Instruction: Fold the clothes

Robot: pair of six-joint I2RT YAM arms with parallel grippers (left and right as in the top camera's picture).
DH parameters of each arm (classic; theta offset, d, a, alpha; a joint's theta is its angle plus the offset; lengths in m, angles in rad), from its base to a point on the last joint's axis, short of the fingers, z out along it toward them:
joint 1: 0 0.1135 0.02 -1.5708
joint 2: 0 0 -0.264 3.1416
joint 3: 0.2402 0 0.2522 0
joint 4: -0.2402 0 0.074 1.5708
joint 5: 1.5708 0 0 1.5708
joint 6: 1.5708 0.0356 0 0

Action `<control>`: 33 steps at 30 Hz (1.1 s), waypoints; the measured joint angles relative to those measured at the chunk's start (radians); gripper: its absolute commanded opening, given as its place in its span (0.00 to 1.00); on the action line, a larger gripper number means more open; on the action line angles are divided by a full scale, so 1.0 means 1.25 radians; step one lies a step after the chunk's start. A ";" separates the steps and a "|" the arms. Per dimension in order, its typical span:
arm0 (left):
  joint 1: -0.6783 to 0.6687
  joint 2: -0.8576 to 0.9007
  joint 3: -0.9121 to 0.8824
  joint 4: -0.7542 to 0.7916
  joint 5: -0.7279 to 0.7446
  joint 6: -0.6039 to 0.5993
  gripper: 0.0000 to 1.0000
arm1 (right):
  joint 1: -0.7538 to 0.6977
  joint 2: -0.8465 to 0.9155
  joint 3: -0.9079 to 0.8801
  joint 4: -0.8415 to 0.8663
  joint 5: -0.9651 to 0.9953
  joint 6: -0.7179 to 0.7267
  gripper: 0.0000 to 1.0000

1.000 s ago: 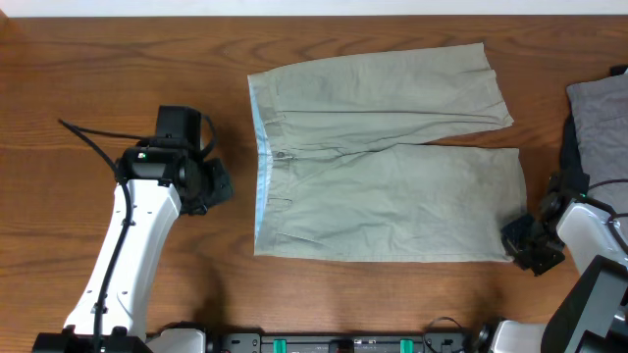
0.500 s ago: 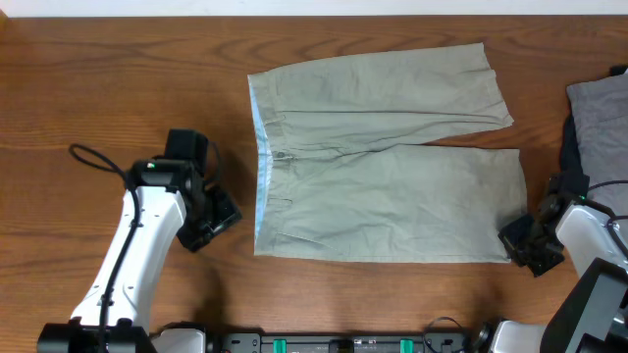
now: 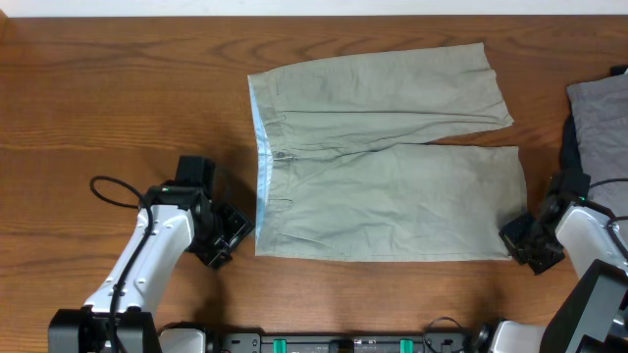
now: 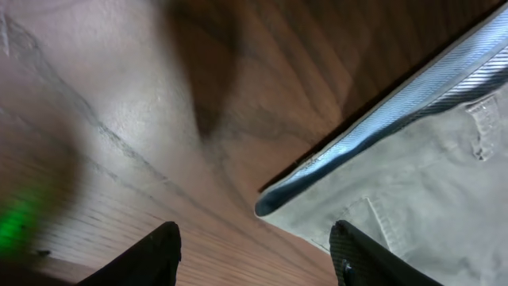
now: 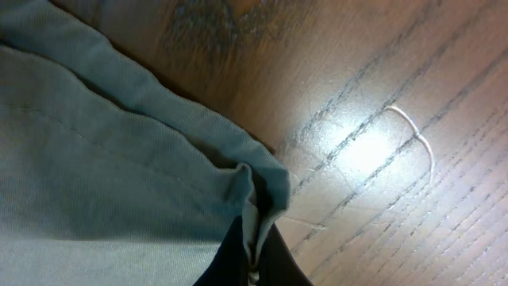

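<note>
Overhead, one pair of shorts is shown spread flat on the table, with one waistband to the left and two legs to the right. Two arms are counted, one at each near corner of the garment. One grey garment and one dark cloth are seen at the right edge, apart from the shorts.

The left gripper lies just beside the near waistband corner. Only its wrist view shows the two fingers spread wide, with the striped lining corner ahead of them and ungripped. The right gripper sits at the near leg's hem corner. Only its wrist view shows the fingers closed, with the hem pinched between them, and one pale thread on the wood.

The table is brown wood grain, with glare in both wrist views
</note>
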 measured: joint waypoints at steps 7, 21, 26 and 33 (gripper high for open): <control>-0.011 0.000 0.000 0.017 0.017 -0.028 0.59 | 0.000 0.000 0.000 0.002 0.000 0.000 0.01; -0.144 0.000 -0.001 0.058 -0.003 -0.061 0.56 | 0.000 0.000 0.000 0.002 -0.003 -0.001 0.02; -0.145 0.000 -0.001 0.058 -0.016 -0.096 0.56 | 0.000 0.000 0.000 0.002 -0.003 -0.001 0.02; -0.146 0.000 -0.015 0.061 -0.022 -0.186 0.56 | 0.000 0.000 0.000 0.000 -0.003 -0.001 0.02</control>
